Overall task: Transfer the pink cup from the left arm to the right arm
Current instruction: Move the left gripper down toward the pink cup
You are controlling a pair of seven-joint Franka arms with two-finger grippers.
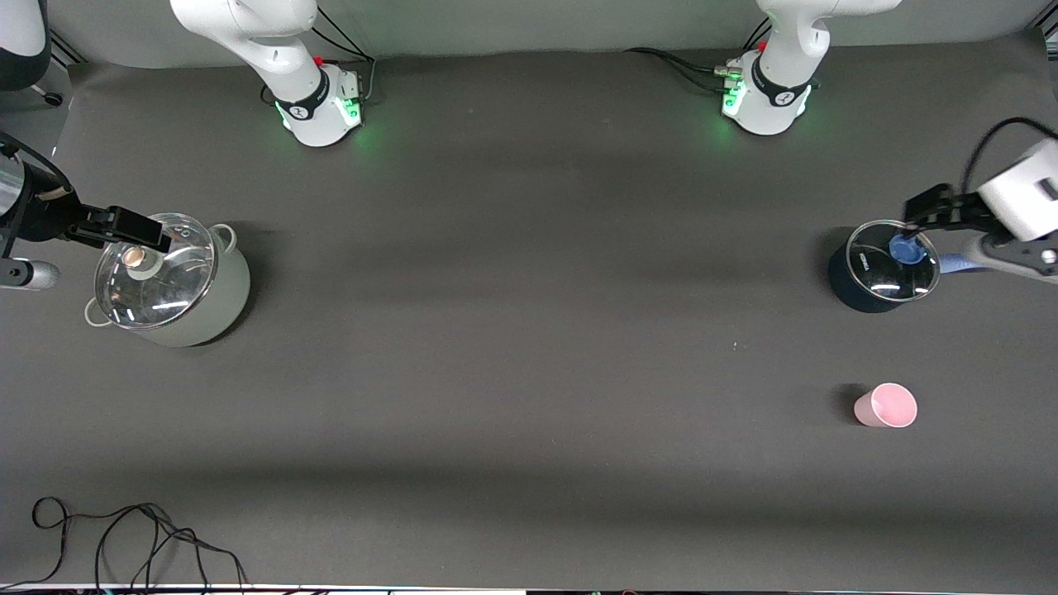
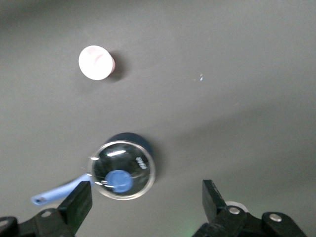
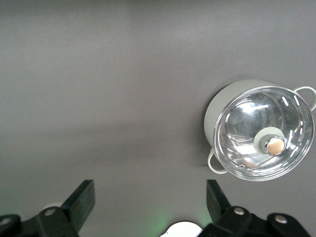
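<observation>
The pink cup (image 1: 886, 405) stands alone on the dark table toward the left arm's end, nearer to the front camera than the dark saucepan (image 1: 883, 266). It also shows in the left wrist view (image 2: 96, 62), apart from the saucepan (image 2: 123, 165). My left gripper (image 1: 916, 218) is up over the saucepan's blue-knobbed glass lid, open and empty (image 2: 145, 191). My right gripper (image 1: 142, 235) is over the glass lid of a pale grey pot (image 1: 178, 281) at the right arm's end, open and empty (image 3: 149, 191).
The saucepan has a light blue handle (image 2: 54, 193). The grey pot (image 3: 261, 131) has two side handles. Loose black cables (image 1: 124, 537) lie at the table edge nearest the front camera, toward the right arm's end. The two arm bases (image 1: 318, 103) (image 1: 764, 99) stand at the back.
</observation>
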